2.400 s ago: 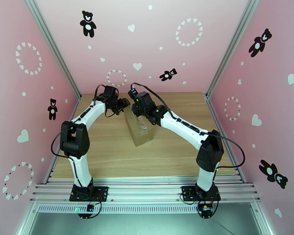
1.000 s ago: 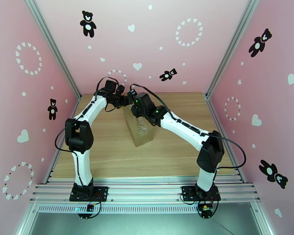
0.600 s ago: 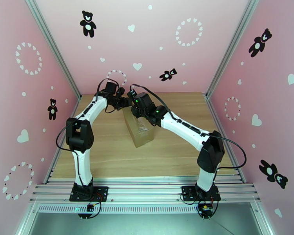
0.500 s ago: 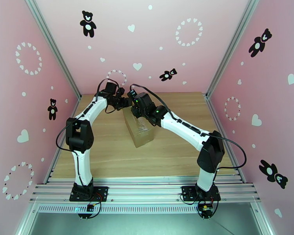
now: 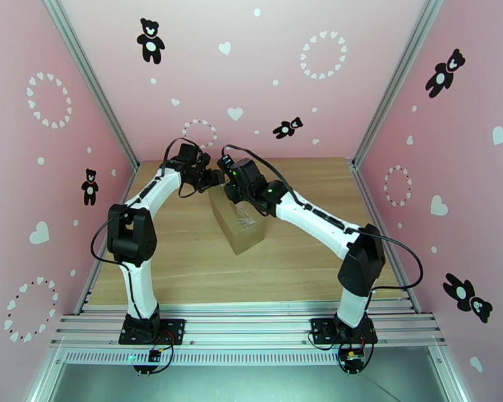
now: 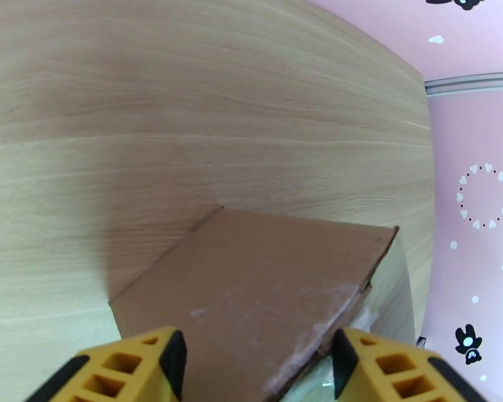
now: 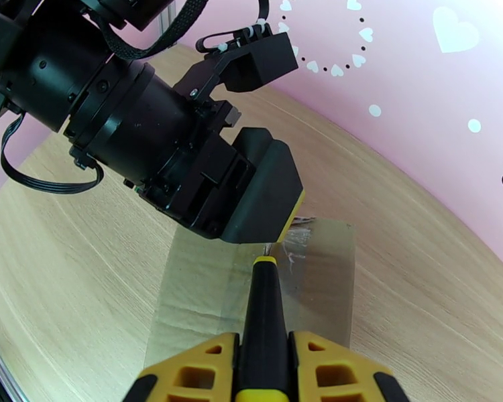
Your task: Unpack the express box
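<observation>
The express box point(image 5: 241, 226), a brown carton with clear tape point(image 7: 305, 262) on top, lies mid-table. My right gripper point(image 5: 233, 190) hovers over its far end, shut on a black-and-yellow utility knife point(image 7: 265, 309) whose tip meets the tape at the far edge. My left gripper point(image 5: 210, 177) comes in from the far left with its jaws apart. Its yellow fingertips point(image 6: 144, 366) sit against the cardboard face point(image 6: 265, 283), which spreads wider than the gap. One left finger point(image 7: 271, 189) rests at the box's far corner, right beside the blade.
The wooden table point(image 5: 184, 262) stretches out on both sides of the box. Pink walls and aluminium posts point(image 5: 379, 102) close it in on the left, back and right. The two wrists are crowded close together over the box's far end.
My left arm has swung slightly and brought its gripper down to the box's far corner. The box has turned a little, its near end shifting towards the near right. The right arm holds still.
</observation>
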Robot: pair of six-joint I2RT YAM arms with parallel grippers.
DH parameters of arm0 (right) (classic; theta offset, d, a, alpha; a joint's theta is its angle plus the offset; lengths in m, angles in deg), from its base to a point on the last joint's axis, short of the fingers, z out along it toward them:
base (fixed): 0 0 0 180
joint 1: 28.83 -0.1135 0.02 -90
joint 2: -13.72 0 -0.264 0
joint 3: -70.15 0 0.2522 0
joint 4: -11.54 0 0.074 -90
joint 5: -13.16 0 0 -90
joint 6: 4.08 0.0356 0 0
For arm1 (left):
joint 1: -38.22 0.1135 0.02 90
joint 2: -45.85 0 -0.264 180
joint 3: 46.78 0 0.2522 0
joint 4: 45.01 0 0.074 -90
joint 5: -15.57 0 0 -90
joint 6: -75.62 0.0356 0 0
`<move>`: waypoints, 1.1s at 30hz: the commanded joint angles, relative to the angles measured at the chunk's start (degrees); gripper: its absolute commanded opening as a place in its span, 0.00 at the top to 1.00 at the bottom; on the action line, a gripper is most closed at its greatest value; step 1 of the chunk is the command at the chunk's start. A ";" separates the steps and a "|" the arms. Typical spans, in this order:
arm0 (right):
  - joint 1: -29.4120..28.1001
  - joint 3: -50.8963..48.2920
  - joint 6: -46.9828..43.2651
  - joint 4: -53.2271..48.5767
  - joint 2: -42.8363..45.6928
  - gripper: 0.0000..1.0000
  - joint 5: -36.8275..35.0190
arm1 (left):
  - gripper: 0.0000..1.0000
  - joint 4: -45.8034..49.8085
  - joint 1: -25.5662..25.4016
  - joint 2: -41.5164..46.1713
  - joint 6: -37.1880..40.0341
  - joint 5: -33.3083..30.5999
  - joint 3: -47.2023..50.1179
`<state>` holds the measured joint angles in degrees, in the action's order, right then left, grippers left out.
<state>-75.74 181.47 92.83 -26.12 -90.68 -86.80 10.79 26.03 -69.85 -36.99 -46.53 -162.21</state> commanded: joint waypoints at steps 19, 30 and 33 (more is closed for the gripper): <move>-0.98 -5.01 -0.06 -6.33 4.04 1.00 1.80 | 0.38 0.53 -0.16 1.02 -3.32 -9.88 5.57; -1.03 -5.89 1.06 -5.32 3.72 1.00 1.78 | 0.34 -1.87 -0.20 5.60 -1.99 -8.50 4.71; -0.98 -5.54 1.24 -5.02 3.57 1.00 1.94 | 0.33 -1.87 -0.16 6.36 -1.39 -6.53 4.46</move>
<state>-76.03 177.34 93.10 -24.02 -87.94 -86.47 8.02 25.33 -65.80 -39.61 -51.32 -158.08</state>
